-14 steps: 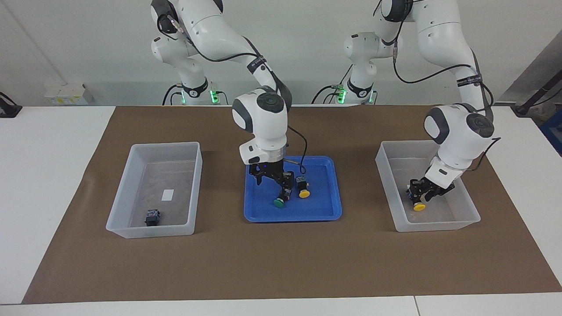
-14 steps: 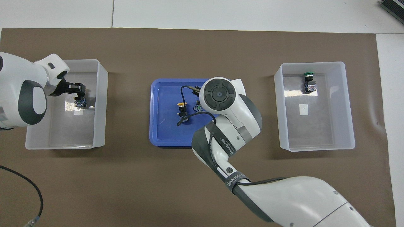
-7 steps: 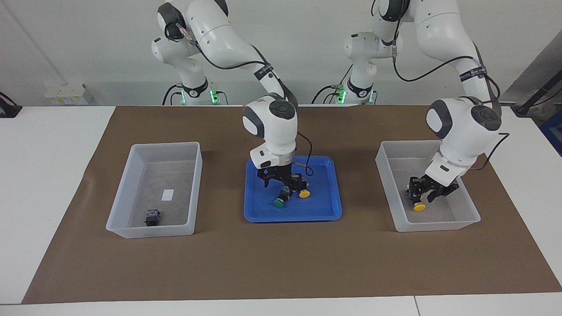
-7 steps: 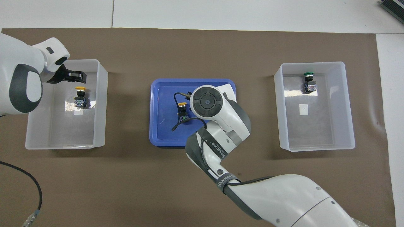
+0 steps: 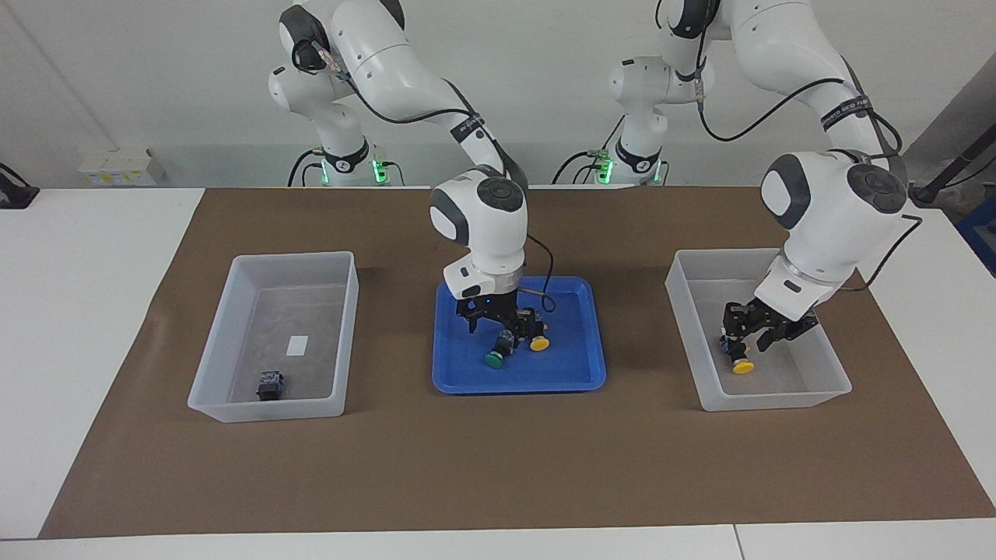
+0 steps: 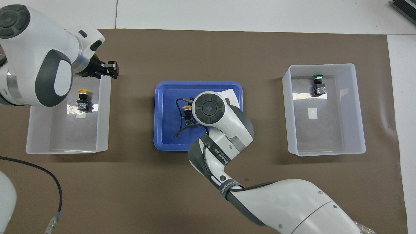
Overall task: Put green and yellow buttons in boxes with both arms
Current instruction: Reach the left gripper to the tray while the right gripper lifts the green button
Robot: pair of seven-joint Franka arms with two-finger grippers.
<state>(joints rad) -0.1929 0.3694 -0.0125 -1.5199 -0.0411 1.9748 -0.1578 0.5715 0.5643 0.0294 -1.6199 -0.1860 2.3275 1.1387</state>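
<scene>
Up and out has come my left tool (image 5: 756,333), leaving a yellow button (image 5: 741,365) lying on the floor of the box (image 5: 704,389) at the left arm's end. It holds nothing, and it stands open, though I cannot tell how wide. My right tool (image 5: 502,325) has shifted a little over the blue tray (image 5: 576,377). It is now spread wide and empty, low over the green button (image 5: 495,358), with the second yellow button (image 5: 538,343) just beside it.

I judge the step in hand to be gripping that green one. I would centre the tool on its dark body, not its cap. I would keep clear of the yellow neighbour so it is not nudged, close fully, and lift straight up before heading for the other box (image 5: 218,404). A green button (image 6: 318,85) already lies there.

From overhead, the right wrist covers both the tool and the green button in the tray. From the facing view, I cannot make out whether the tool touches the button or hangs just above it. The cap of the button in the right arm's box only shows from above.
</scene>
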